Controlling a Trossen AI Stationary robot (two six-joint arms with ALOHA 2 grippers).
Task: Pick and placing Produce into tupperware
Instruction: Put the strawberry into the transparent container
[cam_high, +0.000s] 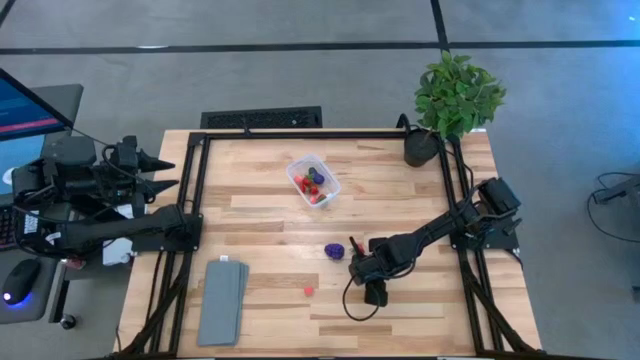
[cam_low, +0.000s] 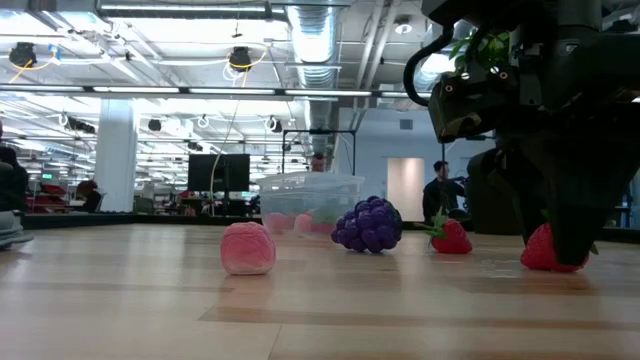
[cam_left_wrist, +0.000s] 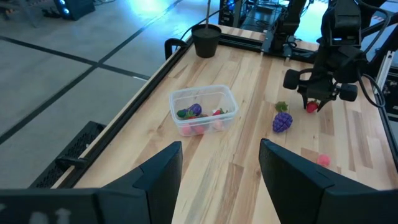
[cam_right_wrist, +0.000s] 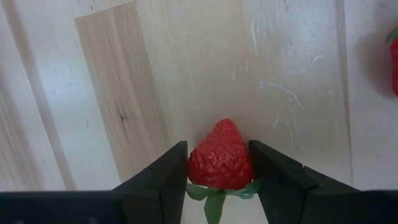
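On the pale wooden table (cam_high: 270, 215), right pincer (cam_right_wrist: 217, 171) pinches a strawberry (cam_right_wrist: 219, 155); left pincer (cam_left_wrist: 221, 171) spread.

This is looking like a big lab: pipes (cam_low: 310, 35) and lights are hanging high above the desk (cam_low: 320, 300), with screens (cam_low: 220, 172) glowing behind it.

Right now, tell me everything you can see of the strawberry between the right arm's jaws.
The strawberry is small, red and dimpled, plastic-looking, with green leaves at its base. It rests low on the wooden table, near its front right, tip pointing away from the wrist. The right gripper has a dark jaw against each side of it. Another strawberry lies apart.
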